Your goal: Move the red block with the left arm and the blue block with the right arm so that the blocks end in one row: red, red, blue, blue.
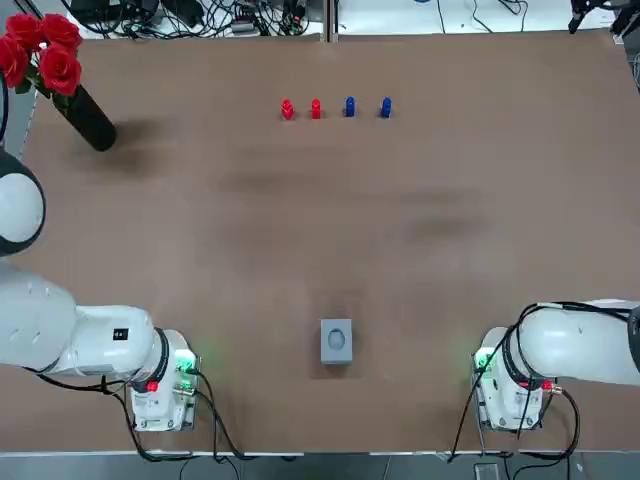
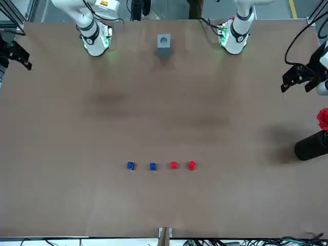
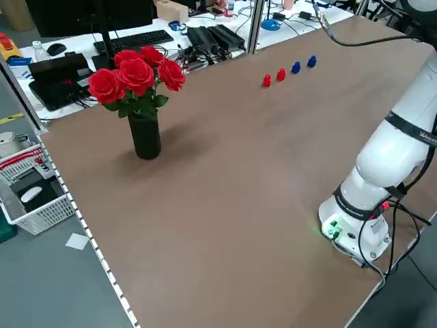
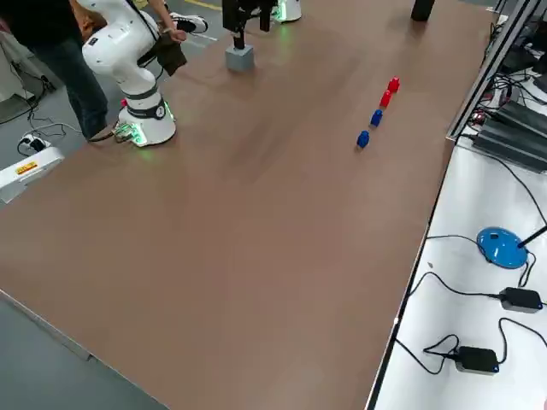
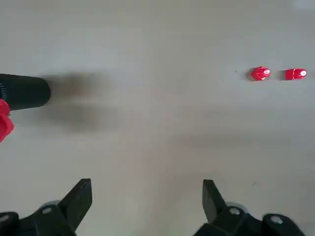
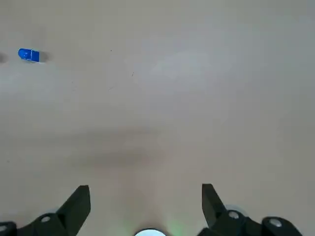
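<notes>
Four small blocks stand in one row at the far side of the table: a red block (image 1: 287, 109), a second red block (image 1: 316, 109), a blue block (image 1: 349, 107) and a second blue block (image 1: 386, 108), in that order from left to right. My left gripper (image 5: 146, 189) is open and empty, high over the left part of the table, with both red blocks (image 5: 260, 73) far ahead of it. My right gripper (image 6: 145, 192) is also open and empty, raised over the right part, with one blue block (image 6: 28, 54) far off.
A black vase of red roses (image 1: 88, 118) stands at the far left. A small grey box (image 1: 336, 340) sits near the front edge between the arm bases. Cables and desks lie beyond the far edge.
</notes>
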`<state>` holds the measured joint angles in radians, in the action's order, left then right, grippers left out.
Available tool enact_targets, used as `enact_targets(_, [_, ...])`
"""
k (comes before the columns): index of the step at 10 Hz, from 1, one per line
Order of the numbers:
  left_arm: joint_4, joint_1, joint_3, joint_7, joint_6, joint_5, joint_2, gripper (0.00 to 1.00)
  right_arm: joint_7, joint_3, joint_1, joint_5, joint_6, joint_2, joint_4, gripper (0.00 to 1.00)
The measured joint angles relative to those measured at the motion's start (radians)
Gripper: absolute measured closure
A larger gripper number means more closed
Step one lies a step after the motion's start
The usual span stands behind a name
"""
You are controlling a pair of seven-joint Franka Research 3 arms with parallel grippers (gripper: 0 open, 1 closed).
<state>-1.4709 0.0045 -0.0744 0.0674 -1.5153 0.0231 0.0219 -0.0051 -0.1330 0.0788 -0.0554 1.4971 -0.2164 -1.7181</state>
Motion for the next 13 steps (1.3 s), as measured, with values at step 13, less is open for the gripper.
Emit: enact_targets(13, [0.003, 0.0, 0.0, 0.001, -0.004, 0.0, 0.003, 0.01, -0.026, -0.005, -0.023, 0.0, -0.003, 0.0, -0.005, 0.0])
